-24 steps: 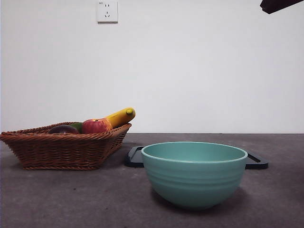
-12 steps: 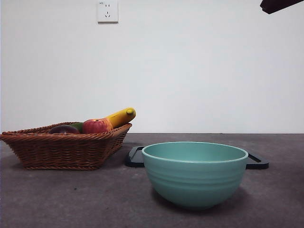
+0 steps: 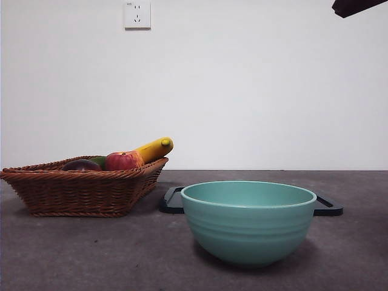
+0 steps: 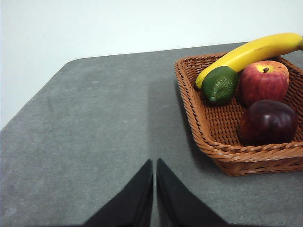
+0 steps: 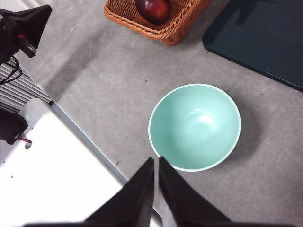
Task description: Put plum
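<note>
Nothing lifted yet: plum waits in the basket

Plainly the task has not begun in any visible way. The plum (image 4: pixel 268 121) lies in the wicker basket (image 4: pixel 199 127), near the corner closest to the left arm, just beside the red apple (image 4: pixel 263 81), with a green fruit (image 4: pixel 220 84) and a banana (image 4: pixel 251 51) further in. Both arms hang clear of the fruit. The left end effector (image 4: pixel 154 172) is clenched, jaws pressed together and grasping nothing, above bare table (image 4: pixel 94 127) beside the basket. The right end effector (image 5: pixel 155 169) is likewise closed and empty, high above the near rim of the teal bowl (image 5: pixel 195 126), which holds nothing. Everything is left to do: reaching, gripping, lifting and setting the plum down.

Where it should go is a guess, since the task names no place; the bowl and the dark tray (image 5: pixel 265 38) behind it are both candidates. In the front view only the plum's dark top (image 3: pixel 80 165) shows over the basket rim, and just one black arm tip (image 3: pixel 357 6) appears at a top corner. The right wrist view cuts off most of the basket.
</note>
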Robot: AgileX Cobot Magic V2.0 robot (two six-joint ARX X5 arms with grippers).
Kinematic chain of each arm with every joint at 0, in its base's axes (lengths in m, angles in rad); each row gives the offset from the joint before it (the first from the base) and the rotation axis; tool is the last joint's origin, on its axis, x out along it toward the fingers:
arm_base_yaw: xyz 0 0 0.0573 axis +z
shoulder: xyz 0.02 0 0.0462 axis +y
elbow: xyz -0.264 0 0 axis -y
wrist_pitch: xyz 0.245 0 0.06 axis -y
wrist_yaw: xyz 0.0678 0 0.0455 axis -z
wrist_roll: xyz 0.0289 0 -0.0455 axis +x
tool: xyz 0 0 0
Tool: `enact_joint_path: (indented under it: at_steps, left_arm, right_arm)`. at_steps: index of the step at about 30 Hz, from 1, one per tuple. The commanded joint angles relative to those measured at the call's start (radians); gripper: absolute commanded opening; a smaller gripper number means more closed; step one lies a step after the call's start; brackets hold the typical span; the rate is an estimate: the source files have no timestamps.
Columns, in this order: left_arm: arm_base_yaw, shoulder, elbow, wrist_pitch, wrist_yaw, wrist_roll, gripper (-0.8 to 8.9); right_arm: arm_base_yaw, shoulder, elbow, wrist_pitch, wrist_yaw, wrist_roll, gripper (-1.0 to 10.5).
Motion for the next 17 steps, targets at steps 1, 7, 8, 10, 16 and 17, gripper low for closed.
enact_joint_path:
  at_steps: [1, 7, 8, 10, 16, 17]
  left_arm:
    - [0.002, -0.002, -0.021, 0.012, -0.002, -0.002, 0.09]
    - [0.002, -0.002, -0.021, 0.012, -0.002, -0.002, 0.09]
    - [0.002, -0.002, -0.021, 0.012, -0.002, -0.002, 0.09]
    - [0.002, -0.002, -0.021, 0.012, -0.002, -0.002, 0.09]
    - [0.002, -0.002, -0.021, 0.013, -0.002, -0.002, 0.09]
    - [0.002, -0.002, -0.021, 0.013, -0.002, -0.002, 0.09]
  right_arm:
    - [0.009, 0.006, 0.016, 0.01, 0.0, -0.009, 0.1]
    - [0.005, 0.003, 0.016, 0.014, 0.016, -0.048, 0.1]
    - [-0.003, -0.004, 0.016, 0.018, 0.032, -0.066, 0.1]
    - [-0.041, -0.034, 0.013, 0.035, 0.09, -0.117, 0.1]
    - [-0.287, -0.189, -0.064, 0.214, 0.141, -0.183, 0.1]
    - [-0.327, -0.216, -0.085, 0.241, 0.151, -0.195, 0.1]
